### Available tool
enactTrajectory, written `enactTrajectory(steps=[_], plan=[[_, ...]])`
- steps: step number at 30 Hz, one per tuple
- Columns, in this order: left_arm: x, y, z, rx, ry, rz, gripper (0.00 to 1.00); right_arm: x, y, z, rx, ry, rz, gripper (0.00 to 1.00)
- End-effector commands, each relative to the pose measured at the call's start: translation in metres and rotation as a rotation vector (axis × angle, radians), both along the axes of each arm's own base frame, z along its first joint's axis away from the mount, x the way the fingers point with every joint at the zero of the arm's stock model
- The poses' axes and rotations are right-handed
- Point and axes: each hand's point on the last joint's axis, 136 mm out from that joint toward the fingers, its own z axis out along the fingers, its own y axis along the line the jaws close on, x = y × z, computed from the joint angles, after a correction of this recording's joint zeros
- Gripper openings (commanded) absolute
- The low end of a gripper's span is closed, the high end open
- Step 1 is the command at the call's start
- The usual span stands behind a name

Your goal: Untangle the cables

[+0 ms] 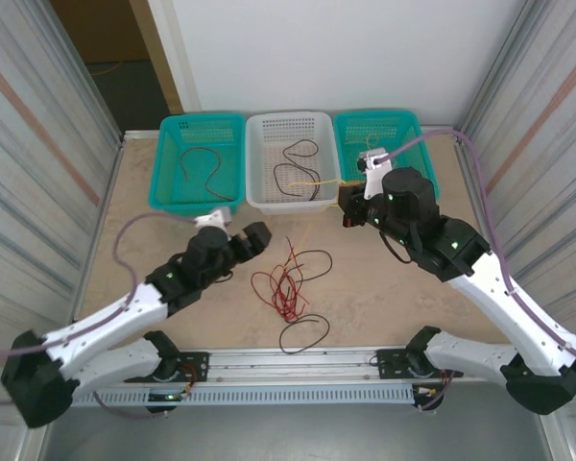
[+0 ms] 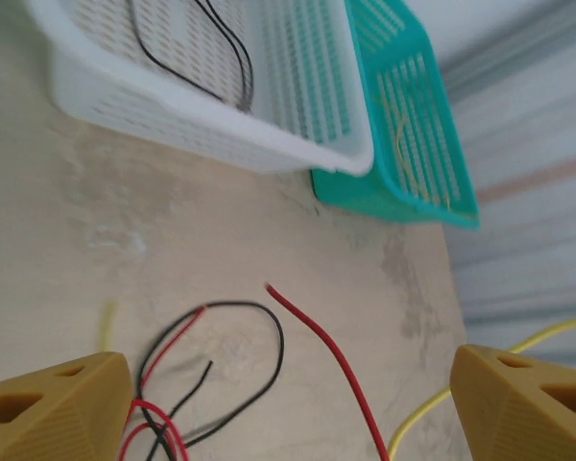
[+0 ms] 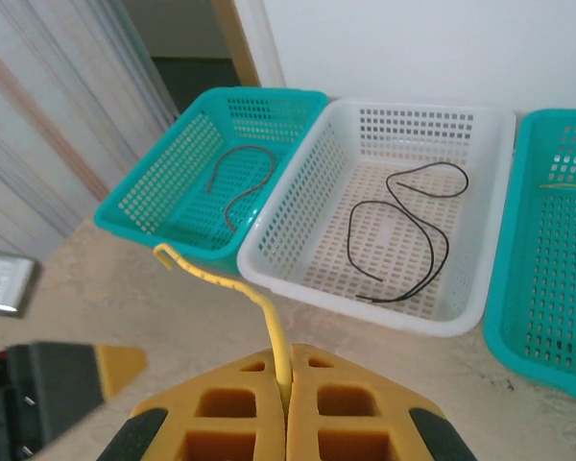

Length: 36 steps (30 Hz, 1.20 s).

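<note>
Right tool [image 3: 288, 399] pinches a yellow cable [image 3: 266, 317], left tool [image 2: 288, 408] gapes wide; far baskets [image 1: 288, 117] hold a few, red-black tangle [image 1: 283, 286] waits on counter [image 1: 384, 307].

Left arm [image 1: 125, 322]: reaching forward, angling inward.
Left gripper [image 2: 298, 408]: holding its fingers wide apart.
Right arm [image 1: 499, 293]: stretching forward, angling inward.
Right gripper [image 3: 288, 389]: pinching a yellow cable [image 3: 275, 327].

Bright, even light; blurry near foreground
</note>
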Motion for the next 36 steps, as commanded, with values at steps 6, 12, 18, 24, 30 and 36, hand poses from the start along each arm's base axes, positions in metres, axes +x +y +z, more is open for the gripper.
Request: enactTrajectory(steps=[6,12,18,24,30,36], plan=[[0.005,-0.039,0.005,-0.013,-0.022,-0.126,0.70,-0.004,0.004,0.030,0.010,-0.080,0.026,0.00],[0.005,-0.051,0.001,-0.033,0.001,-0.164,0.55,-0.006,0.011,0.025,0.013,-0.071,0.045,0.00],[0.001,-0.066,0.002,-0.079,0.013,-0.229,0.37,-0.004,0.011,0.020,0.002,-0.067,0.034,0.00],[0.005,-0.042,-0.003,-0.019,0.025,-0.139,0.00,0.006,-0.004,0.014,-0.049,-0.070,-0.052,0.00],[0.009,0.026,0.016,0.037,-0.038,0.104,0.00,0.042,-0.055,-0.007,-0.095,0.014,-0.279,0.00],[0.001,0.068,0.029,0.101,-0.101,0.206,0.00,0.069,-0.124,0.011,0.016,0.021,-0.524,0.00]])
